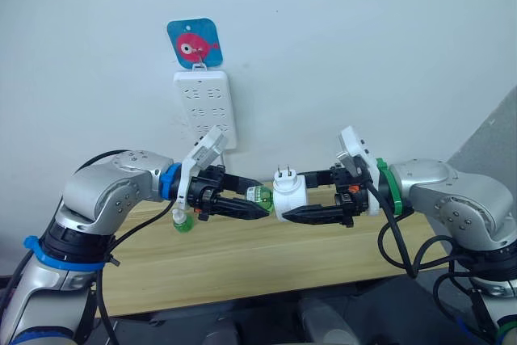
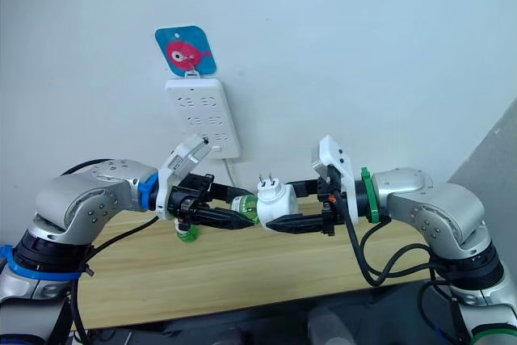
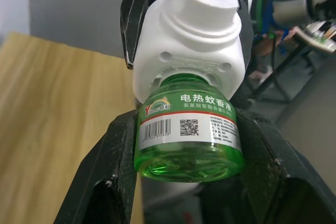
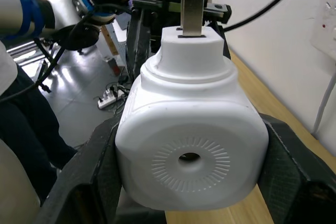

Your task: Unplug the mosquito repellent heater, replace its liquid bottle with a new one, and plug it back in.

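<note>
My left pincer [image 1: 242, 199] is clenched on a green bottle [image 3: 188, 132], its two black fingers [image 3: 118, 161] pressed against the bottle's sides; the label carries a barcode and printed characters. A second green bottle [image 1: 181, 221] sits on the wooden table [image 1: 242, 260] just below that wrist. On the wall behind hangs a white power strip [image 1: 206, 107], under a blue tag with a pink fish [image 1: 195, 43]. Nothing stands between my two pincers but the things they hold, above the table. The heater [image 1: 289, 197] is held in the air between them, its two metal prongs [image 1: 284, 172] pointing up, the bottle's neck seated in its base. It is white, rounded, with a dark hole ringed by fine radial lines in its face [image 4: 190, 158]. My right pincer [image 1: 311, 198] grasps the heater from the other side.
</note>
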Motion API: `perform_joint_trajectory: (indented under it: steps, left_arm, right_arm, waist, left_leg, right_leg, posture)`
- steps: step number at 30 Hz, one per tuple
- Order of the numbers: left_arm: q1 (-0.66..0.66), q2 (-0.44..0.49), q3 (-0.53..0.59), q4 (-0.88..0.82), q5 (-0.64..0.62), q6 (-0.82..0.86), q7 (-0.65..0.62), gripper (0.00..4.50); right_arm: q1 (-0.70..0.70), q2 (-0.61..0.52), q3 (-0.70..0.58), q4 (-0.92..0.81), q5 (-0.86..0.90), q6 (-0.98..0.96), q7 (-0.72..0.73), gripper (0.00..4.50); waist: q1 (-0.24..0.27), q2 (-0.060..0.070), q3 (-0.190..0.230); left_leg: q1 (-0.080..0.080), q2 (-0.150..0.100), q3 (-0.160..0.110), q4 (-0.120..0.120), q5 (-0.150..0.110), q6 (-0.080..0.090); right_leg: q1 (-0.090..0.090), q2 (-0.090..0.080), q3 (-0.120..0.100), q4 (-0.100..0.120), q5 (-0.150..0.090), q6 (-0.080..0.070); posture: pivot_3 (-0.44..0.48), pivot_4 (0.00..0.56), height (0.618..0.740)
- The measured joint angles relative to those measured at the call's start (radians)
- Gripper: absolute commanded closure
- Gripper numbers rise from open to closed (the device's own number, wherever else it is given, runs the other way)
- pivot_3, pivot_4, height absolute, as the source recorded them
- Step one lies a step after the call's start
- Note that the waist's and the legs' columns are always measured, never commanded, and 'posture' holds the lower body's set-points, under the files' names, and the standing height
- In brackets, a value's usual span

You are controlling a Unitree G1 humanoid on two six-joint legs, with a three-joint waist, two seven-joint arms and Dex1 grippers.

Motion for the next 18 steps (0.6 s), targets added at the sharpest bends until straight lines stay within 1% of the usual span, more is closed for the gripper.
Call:
perform_joint_trajectory:
  steps: [7, 13, 18]
  left_arm:
    - [-0.028, 0.004, 0.015, 0.021, -0.074, 0.155, 0.024, 2.24]
    - [-0.04, 0.008, 0.072, 0.101, -0.127, 0.315, 0.111, 2.24]
    - [-0.048, 0.001, 0.088, 0.112, -0.151, 0.352, 0.134, 2.24]
  right_arm:
    - [0.001, -0.019, 0.029, -0.014, -0.066, -0.088, 0.045, 1.5]
    - [0.011, -0.05, 0.031, -0.013, -0.149, -0.153, 0.053, 1.5]
    - [0.017, -0.05, 0.031, -0.013, -0.158, -0.173, 0.057, 1.5]
  waist:
    - [0.0, 0.0, 0.0]
    - [0.0, 0.0, 0.0]
    - [0.001, -0.001, 0.0]
  left_leg:
    - [0.0, 0.0, 0.0, 0.0, 0.0, 0.0]
    - [-0.001, 0.0, 0.0, 0.0, 0.0, 0.0]
    - [-0.001, 0.0, 0.0, 0.0, 0.0, 0.0]
  right_leg:
    - [0.0, 0.0, 0.0, 0.0, 0.0, 0.0]
    - [-0.001, 0.0, 0.0, 0.0, 0.0, 0.0]
    - [-0.001, 0.0, 0.0, 0.0, 0.0, 0.0]
  posture:
    - [-0.152, 0.071, 0.74]
    - [-0.154, 0.069, 0.74]
    - [-0.155, 0.068, 0.74]
